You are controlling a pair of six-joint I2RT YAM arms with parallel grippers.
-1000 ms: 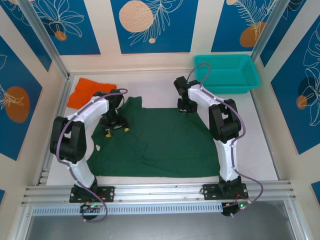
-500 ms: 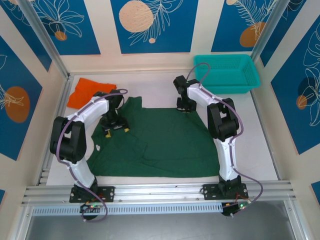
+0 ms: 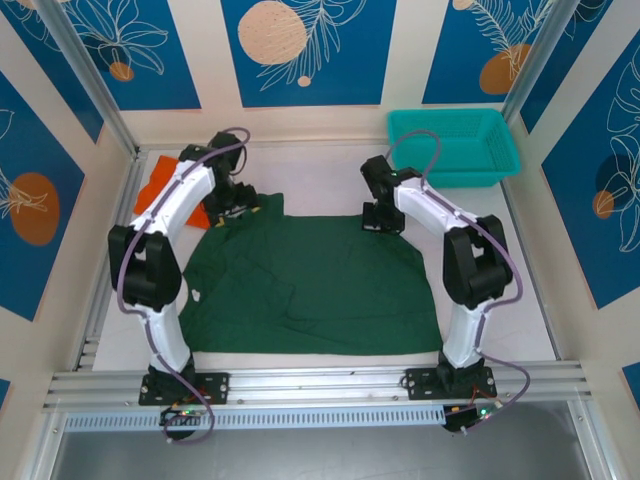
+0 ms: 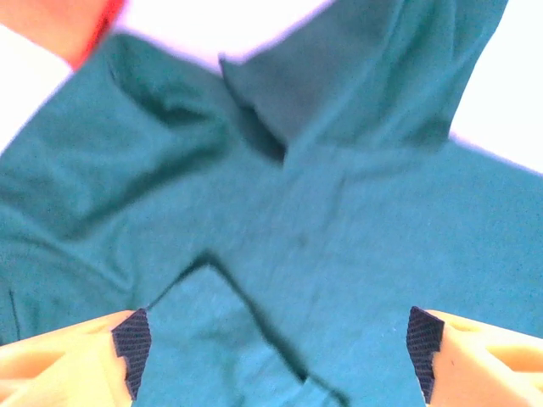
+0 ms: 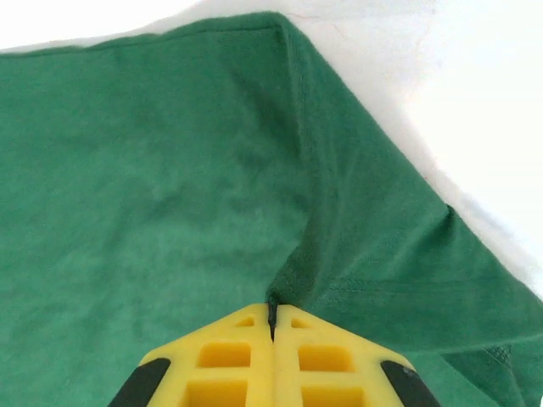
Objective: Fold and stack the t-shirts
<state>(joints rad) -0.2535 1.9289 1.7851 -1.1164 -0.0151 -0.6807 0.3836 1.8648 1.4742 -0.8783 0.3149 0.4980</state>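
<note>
The dark green t-shirt (image 3: 320, 290) lies spread over the middle of the table with creases on its left half. Behind its back left corner sits the crumpled orange t-shirt (image 3: 153, 186), partly hidden by my left arm. My left gripper (image 3: 232, 212) hovers open over the green shirt's back left part (image 4: 339, 220), its dark pads (image 4: 131, 341) wide apart with cloth below them, and a bit of the orange t-shirt (image 4: 59, 25) shows at the top left corner. My right gripper (image 5: 273, 315) is shut on a pinched ridge of the green shirt (image 5: 153, 170) near its back right edge (image 3: 382, 222).
A teal mesh basket (image 3: 455, 148) stands at the back right, just behind my right arm. Bare white table (image 3: 320, 175) runs along the back between the two arms and to the right of the shirt (image 3: 490, 290). Metal rails edge the table.
My left arm swung back from the shirt's left middle to its back left corner, still open. The right gripper closed on the green shirt's edge and rose slightly.
</note>
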